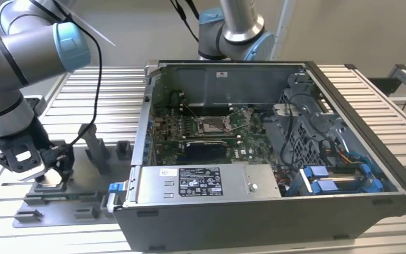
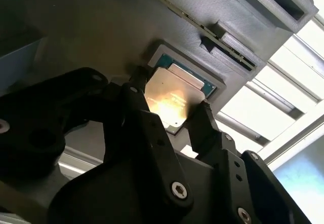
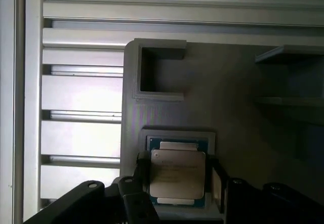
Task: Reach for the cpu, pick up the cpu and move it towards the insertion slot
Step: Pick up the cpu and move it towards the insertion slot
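Exterior view: your open computer case held the insertion slot, well apart from the grey fixture at that view's left. In both wrist views, your gripper straddled the cpu lying in the fixture's pocket. You couldn't tell whether it was clamped.

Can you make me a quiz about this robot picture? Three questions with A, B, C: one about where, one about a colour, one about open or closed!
1. Where is the cpu?
A) at the grey fixture
B) on the floor
C) on top of the arm

2. What colour is the circuit board?
A) red
B) yellow
C) green

3. The computer case is
A) closed
B) open
C) upside down

Answers:
1 A: it is at the fixture, right by the gripper.
2 C: the board looks green.
3 B: you can see the parts inside.
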`<state>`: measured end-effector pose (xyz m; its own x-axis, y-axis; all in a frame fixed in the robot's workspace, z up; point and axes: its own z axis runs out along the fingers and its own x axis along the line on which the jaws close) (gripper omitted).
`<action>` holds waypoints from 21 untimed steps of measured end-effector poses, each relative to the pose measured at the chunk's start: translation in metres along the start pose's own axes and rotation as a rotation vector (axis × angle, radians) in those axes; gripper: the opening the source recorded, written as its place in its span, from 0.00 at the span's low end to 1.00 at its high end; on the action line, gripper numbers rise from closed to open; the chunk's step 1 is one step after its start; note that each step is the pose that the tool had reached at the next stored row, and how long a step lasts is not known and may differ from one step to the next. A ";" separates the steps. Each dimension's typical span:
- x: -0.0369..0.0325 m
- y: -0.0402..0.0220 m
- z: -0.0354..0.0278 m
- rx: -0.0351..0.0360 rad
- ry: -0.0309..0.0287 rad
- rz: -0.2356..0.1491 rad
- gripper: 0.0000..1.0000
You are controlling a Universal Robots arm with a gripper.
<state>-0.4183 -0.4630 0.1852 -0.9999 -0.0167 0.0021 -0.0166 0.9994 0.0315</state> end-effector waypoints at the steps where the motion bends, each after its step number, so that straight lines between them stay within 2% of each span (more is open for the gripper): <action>1: 0.0000 0.0000 0.0000 0.0000 0.0000 0.000 0.00; 11: -0.0001 0.0001 -0.0012 -0.0004 -0.0006 0.000 0.00; 21: 0.0000 0.0006 -0.0191 -0.0001 -0.0002 0.000 0.00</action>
<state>-0.4183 -0.4630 0.2043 -0.9999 -0.0167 0.0019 -0.0166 0.9994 0.0315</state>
